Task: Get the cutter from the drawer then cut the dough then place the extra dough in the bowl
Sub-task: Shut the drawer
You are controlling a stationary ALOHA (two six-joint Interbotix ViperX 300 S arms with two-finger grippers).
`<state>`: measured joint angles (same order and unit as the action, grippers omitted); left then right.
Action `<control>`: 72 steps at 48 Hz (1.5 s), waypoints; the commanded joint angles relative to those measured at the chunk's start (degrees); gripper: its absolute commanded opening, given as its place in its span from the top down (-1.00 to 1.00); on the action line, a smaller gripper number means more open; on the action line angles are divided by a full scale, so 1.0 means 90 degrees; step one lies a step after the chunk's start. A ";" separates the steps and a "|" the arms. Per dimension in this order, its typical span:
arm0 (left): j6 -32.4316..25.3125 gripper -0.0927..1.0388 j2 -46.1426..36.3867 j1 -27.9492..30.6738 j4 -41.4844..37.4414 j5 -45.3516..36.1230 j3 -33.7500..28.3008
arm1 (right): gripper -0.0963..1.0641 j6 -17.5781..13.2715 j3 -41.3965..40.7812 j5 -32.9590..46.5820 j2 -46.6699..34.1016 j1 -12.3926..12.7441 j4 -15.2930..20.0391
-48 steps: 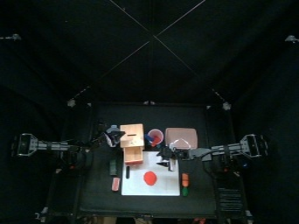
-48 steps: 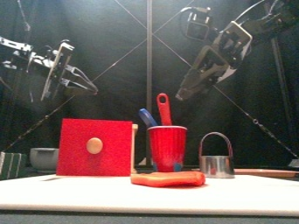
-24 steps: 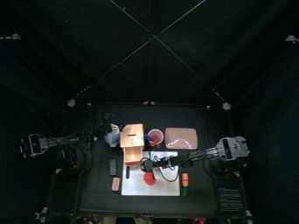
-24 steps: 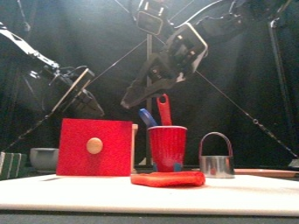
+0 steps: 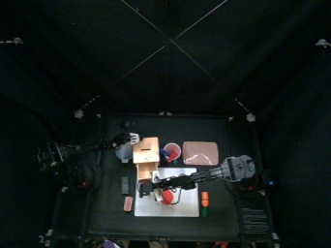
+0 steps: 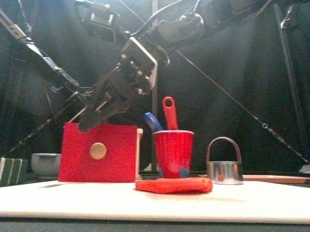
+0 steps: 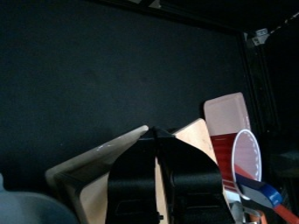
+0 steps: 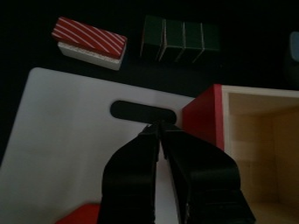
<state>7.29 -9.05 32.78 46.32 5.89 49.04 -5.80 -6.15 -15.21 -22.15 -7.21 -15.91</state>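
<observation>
The metal cutter (image 6: pixel 223 163) stands on the white cutting board (image 5: pixel 188 206), right of the red cup (image 6: pixel 172 152). The flat red dough (image 6: pixel 173 185) lies at the board's front. My right gripper (image 8: pixel 158 131) reaches across from the right and hangs over the board's grip-hole end, just in front of the red drawer front (image 8: pixel 205 112). Its jaws stand a narrow gap apart with nothing between them. The drawer is pulled out and its wooden inside (image 8: pixel 264 122) looks bare. My left gripper (image 7: pixel 156 133) hovers by the wooden box (image 5: pixel 146 152), shut and holding nothing.
The pink tray (image 5: pixel 199 152) lies behind the board on the right. Left of the board lie the dark green sushi roll (image 8: pixel 181 37) and a red striped toy (image 8: pixel 90 41). The blue-grey bowl (image 6: pixel 46 163) stands far left behind the box.
My right arm has swung left and down across the board to the drawer front, its jaws narrowing. The left gripper has closed and moved in a little towards the box.
</observation>
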 commanded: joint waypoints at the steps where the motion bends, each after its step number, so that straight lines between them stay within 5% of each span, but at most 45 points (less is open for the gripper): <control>1: -0.0010 0.31 0.0068 0.0049 -0.0029 -0.0107 -0.0215 | -0.04 -0.0029 0.0596 -0.0459 -0.0078 0.0000 -0.0137; 17: -0.0029 0.31 0.0088 0.0078 -0.0068 -0.0430 -0.0215 | -0.04 -0.0059 0.1289 -0.1074 -0.0605 0.0049 -0.0234; 72: -0.0010 0.31 0.0244 0.0117 -0.0059 -0.0439 -0.0273 | -0.04 -0.0068 0.1895 -0.1172 -0.0908 0.1074 -0.0518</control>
<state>7.38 -6.86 34.01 45.88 2.20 47.11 -6.33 9.23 -25.75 -31.90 1.41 -20.48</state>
